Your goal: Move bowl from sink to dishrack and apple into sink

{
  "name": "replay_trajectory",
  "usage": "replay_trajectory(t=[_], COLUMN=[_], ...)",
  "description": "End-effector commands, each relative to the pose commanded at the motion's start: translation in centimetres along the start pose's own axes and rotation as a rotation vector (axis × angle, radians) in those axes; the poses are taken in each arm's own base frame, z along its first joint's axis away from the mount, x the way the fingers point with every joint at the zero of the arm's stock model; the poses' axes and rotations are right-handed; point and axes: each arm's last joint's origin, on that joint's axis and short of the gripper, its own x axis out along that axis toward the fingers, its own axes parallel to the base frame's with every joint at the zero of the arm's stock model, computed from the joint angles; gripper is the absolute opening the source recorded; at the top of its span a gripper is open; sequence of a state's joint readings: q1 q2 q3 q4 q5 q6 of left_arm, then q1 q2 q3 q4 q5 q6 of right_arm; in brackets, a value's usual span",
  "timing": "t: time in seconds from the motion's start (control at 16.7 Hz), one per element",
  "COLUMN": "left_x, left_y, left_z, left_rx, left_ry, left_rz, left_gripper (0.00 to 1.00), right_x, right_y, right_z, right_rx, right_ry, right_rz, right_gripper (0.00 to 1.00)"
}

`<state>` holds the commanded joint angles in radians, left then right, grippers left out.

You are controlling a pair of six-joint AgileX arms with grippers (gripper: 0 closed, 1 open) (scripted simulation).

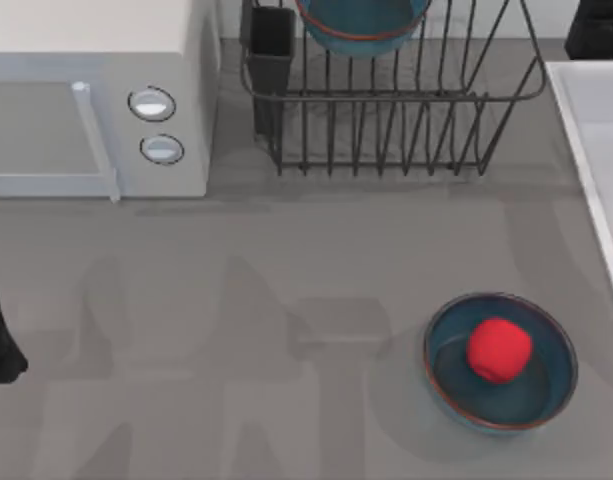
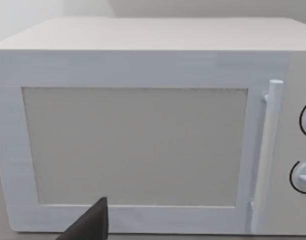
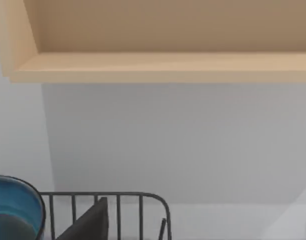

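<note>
One bowl point(image 1: 361, 25) is seated in the dishrack point(image 1: 396, 110) at the table's point(image 1: 286, 250) far edge. A second bowl point(image 1: 500, 362), holding the apple point(image 1: 499, 349), is set near the front right corner, beside the sink point(image 1: 596, 150). Gripper openings cannot be told.

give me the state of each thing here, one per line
bowl in dishrack: upright among the prongs
dishrack: upright, holding that one bowl
bowl on table: upright, apple inside
apple: resting in the bowl on the table, not in the sink
sink: the part in view is bare
microwave: door shut
</note>
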<state>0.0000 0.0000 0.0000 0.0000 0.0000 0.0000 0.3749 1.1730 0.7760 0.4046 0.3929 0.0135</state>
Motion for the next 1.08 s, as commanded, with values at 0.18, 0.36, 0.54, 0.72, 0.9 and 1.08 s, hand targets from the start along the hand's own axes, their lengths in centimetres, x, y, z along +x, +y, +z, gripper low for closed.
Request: replay_trajectory(t=[0.18,0.36,0.54,0.72,0.9,1.08], left_x=[0.0,0.0,0.0,0.0,0.0,0.0], left_y=[0.0,0.0,0.0,0.0,0.0,0.0], left_z=[0.0,0.0,0.0,0.0,0.0,0.0], left_rx=[0.000,0.000,0.000,0.000,0.000,0.000], left_ry=[0.000,0.000,0.000,0.000,0.000,0.000], left_rz=[0.000,0.000,0.000,0.000,0.000,0.000], left_gripper=[1.00,1.00,1.00,1.00,1.00,1.00], right_x=[-6.4,-11.4,-13.9,-14.8,-15.0,-15.0], right_y=[-4.4,-7.1,-8.3,-8.9,-9.2,-9.2], right_z=[-1.4,-5.1,-9.5,-12.8,-14.2,-14.2], right_rx=[0.009,0.013,0.008,0.001,-0.002,-0.003], right_ry=[-0.011,-0.019,-0.004,0.008,0.012,0.013], right_rz=[0.000,0.003,0.005,0.006,0.008,0.008], right_gripper=[1.00,1.00,1.00,1.00,1.00,1.00])
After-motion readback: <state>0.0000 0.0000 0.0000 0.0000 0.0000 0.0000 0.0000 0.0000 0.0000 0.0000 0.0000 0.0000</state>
